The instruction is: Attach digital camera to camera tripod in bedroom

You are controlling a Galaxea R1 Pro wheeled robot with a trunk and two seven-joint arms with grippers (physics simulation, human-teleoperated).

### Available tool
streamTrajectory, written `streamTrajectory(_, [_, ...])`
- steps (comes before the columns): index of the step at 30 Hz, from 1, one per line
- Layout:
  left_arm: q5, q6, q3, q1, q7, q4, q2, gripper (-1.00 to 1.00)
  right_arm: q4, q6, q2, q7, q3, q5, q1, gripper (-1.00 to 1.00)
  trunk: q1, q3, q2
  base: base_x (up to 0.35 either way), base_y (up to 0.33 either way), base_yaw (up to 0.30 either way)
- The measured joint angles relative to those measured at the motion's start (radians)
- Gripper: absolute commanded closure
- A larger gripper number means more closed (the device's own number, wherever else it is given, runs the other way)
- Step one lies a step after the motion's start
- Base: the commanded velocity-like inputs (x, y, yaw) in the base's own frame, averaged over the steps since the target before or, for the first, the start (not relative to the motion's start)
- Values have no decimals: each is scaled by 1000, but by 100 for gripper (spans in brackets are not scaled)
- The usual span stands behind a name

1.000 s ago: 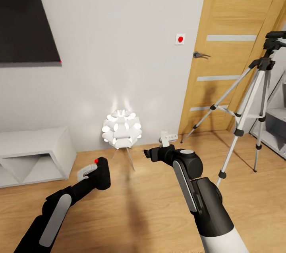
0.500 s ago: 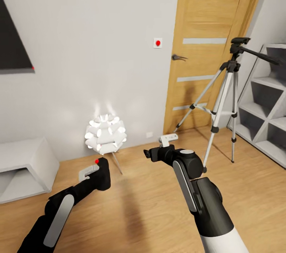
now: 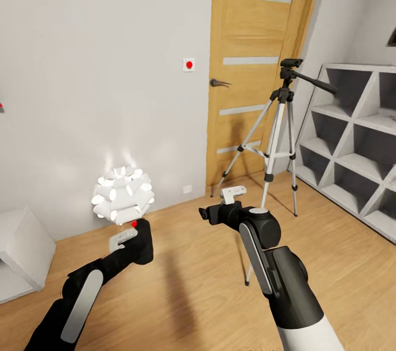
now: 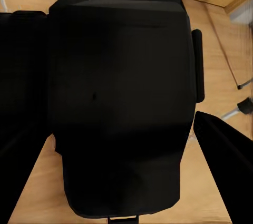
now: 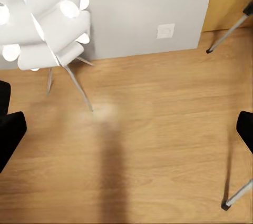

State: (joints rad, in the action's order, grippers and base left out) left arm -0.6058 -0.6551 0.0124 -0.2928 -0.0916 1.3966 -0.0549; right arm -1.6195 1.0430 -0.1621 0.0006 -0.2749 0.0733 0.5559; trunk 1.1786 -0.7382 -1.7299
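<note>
The digital camera, black with a small red button on top, sits in my left gripper, which is shut on it at the lower left of the head view. Up close the camera is a dark block between the two black fingers. The camera tripod stands on silver legs in front of the wooden door, its black head and pan handle bare. My right gripper is open and holds nothing, its fingertips wide apart over the floor, well short of the tripod.
A glowing white floor lamp stands by the grey wall, near both grippers, and again close to the right hand. White cube shelves line the right side. A low white unit sits at far left. The wooden door is closed.
The whole head view has swung to the right: tripod, door and lamp have slid left in the picture and the shelves have come in. Both arms keep their pose, camera still held.
</note>
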Motion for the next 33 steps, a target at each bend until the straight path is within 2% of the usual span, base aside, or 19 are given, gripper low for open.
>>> streamTrajectory(4, [-2,0,-4,0,-1,-1,1,100,0,0,0,0,0,0,0,-100,-15,13,28,0,0,-273])
streamTrajectory(12, [0,-1,-74,-6,-4,-16,5,100,0,0,0,0,1,0,0,-100,-46,38,84,0,0,-273])
streamTrajectory(16, [2,0,-92,-9,-4,-30,6,100,0,0,0,0,1,0,0,-100,-61,50,112,0,0,-273])
streamTrajectory(33, [-2,26,-93,-11,-4,-42,1,100,1,0,0,0,0,1,0,-100,-127,103,231,0,0,-273])
